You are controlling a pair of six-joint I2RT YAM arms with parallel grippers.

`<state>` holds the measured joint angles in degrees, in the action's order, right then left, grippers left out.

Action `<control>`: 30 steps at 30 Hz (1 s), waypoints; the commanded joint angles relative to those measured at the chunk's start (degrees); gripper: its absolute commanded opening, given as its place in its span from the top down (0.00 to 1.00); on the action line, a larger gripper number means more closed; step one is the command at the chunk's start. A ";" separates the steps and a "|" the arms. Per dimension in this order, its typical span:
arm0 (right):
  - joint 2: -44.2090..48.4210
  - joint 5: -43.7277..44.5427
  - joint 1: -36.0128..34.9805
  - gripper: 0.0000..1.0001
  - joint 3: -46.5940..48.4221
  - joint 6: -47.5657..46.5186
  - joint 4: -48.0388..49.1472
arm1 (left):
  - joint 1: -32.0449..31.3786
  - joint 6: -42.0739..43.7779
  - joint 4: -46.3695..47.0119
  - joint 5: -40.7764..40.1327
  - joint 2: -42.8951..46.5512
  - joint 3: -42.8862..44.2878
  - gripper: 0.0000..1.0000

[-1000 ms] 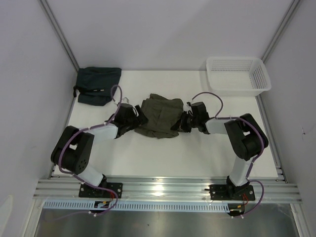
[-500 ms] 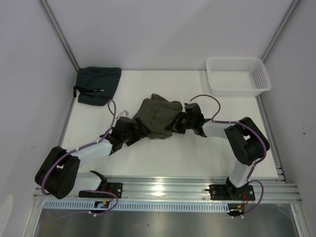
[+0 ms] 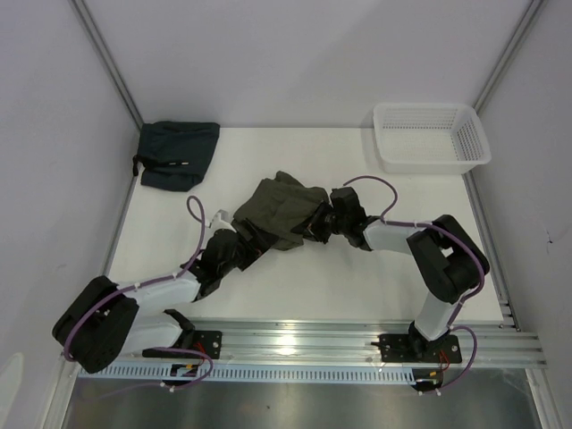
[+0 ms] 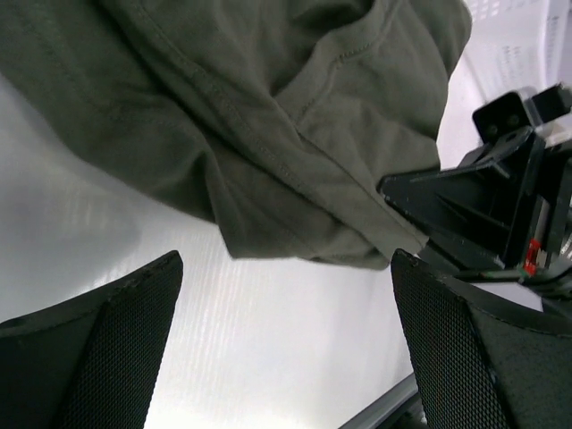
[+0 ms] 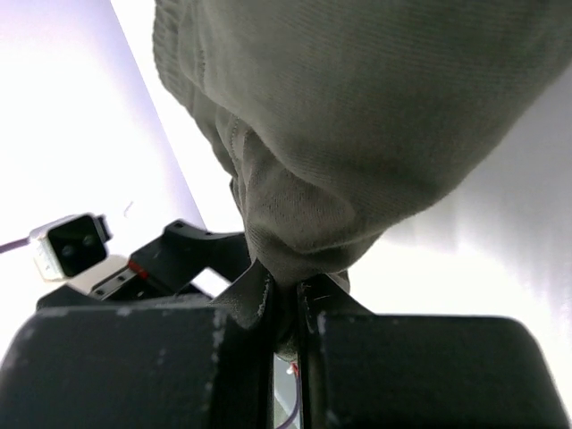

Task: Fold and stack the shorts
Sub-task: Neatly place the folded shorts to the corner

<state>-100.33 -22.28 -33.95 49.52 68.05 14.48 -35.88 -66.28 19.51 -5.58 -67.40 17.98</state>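
Top view: the shorts (image 3: 281,210) lie bunched at mid-table, their long axis running roughly 8 to 2 o'clock. My right gripper (image 3: 320,225) is clamped on their 4 o'clock edge. My left gripper (image 3: 246,246), jaws wide apart and empty, sits just beside their 7 o'clock edge, with the cloth at 1 o'clock from it.

Counted one pair of olive shorts (image 3: 281,213), one dark folded garment (image 3: 177,154), one white basket (image 3: 431,136), two arms, two hands: left hand (image 3: 248,243), right hand (image 3: 320,223).
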 commanded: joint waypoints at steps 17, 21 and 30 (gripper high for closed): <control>4.62 -0.22 -1.46 1.00 0.50 4.81 1.69 | -4.64 -11.68 25.04 -8.64 -13.11 -2.68 0.01; 4.45 -0.22 -1.90 1.00 -0.56 5.34 2.65 | -4.73 -11.50 30.06 -10.32 -13.11 -3.21 0.01; 3.66 -1.36 -2.52 1.00 -1.70 6.92 5.64 | -4.82 -13.52 34.44 -9.89 -17.14 -3.56 0.01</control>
<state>-97.78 -22.11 -35.59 47.99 73.47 15.94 -40.18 -78.02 47.68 -14.02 -82.08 15.03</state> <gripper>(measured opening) 0.051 0.993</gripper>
